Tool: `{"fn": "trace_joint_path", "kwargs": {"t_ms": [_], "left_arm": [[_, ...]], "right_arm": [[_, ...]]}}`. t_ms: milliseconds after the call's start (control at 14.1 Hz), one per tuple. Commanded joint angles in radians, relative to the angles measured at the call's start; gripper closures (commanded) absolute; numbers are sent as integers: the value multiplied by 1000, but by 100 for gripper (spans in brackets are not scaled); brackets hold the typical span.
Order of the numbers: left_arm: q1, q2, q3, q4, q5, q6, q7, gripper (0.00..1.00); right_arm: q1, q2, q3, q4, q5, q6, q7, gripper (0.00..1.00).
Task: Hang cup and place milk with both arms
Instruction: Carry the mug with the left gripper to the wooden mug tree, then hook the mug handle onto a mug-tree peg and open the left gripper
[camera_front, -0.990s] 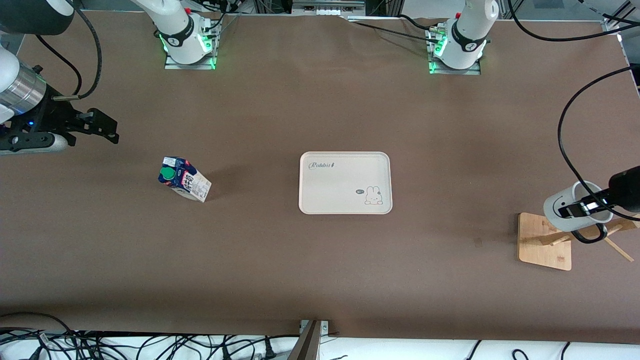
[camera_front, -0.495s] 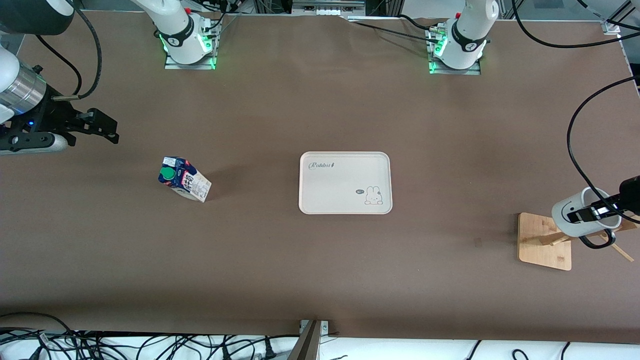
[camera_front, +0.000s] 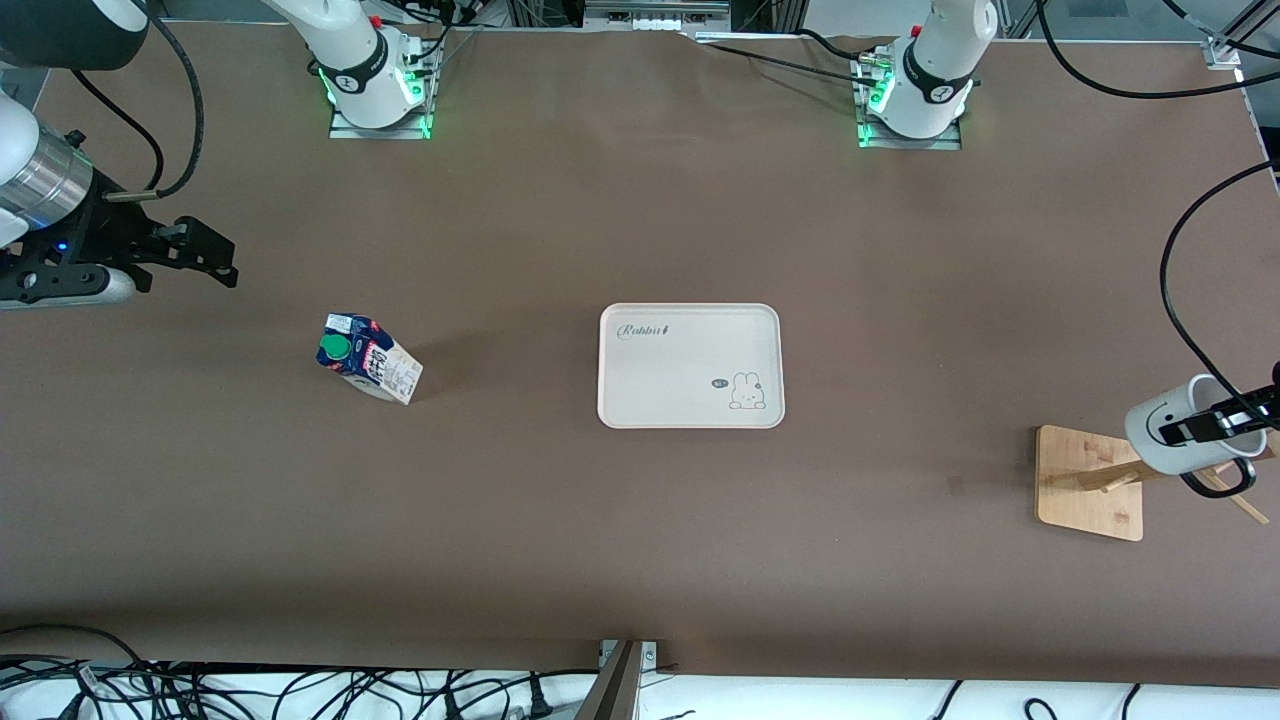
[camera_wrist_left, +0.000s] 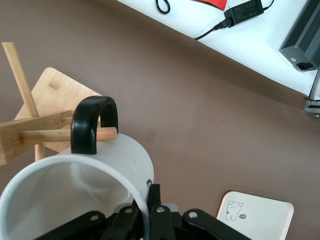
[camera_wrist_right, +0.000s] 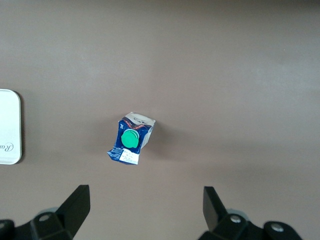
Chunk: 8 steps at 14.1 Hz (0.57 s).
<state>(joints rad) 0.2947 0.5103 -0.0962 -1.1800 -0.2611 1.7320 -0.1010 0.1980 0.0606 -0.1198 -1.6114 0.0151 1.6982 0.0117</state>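
I read "Rabbit" in script on the white tray (camera_front: 690, 365), near its corner; small rabbit drawing lower down. Print on the milk (camera_front: 368, 358) too small to read

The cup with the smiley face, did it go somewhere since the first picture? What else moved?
Yes. The left gripper, shut on the cup, carried it farther toward the left arm's end of the table, over the wooden rack; its handle now sits around a peg. The milk, the tray and the open, waiting right gripper stayed put.
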Motion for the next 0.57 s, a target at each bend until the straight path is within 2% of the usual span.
{"fn": "trace_joint_path", "kwargs": {"t_ms": [0,212,283,354,424,495], "left_arm": [[36,-1,-8,-1,-41,-2,72,100],[47,1,-8,-6,-52,-2,125,100],[47,1,-8,-6,-52,-2,126,74],[47,1,-10,-10,-50,-2,129,34],[44,-1,-11,-21,-50,1,133,0],[43,-4,-16,-21,-49,-2,132,0]], "right_arm": [[-3,1,5,13,-6,-12,1,0],[-3,1,5,13,-6,-12,1,0],[-3,1,5,13,-6,-11,-1,0],[-3,1,5,13,-6,-12,-1,0],[-3,1,5,13,-6,-12,1,0],[-3,1,5,13,-6,-11,-1,0]]}}
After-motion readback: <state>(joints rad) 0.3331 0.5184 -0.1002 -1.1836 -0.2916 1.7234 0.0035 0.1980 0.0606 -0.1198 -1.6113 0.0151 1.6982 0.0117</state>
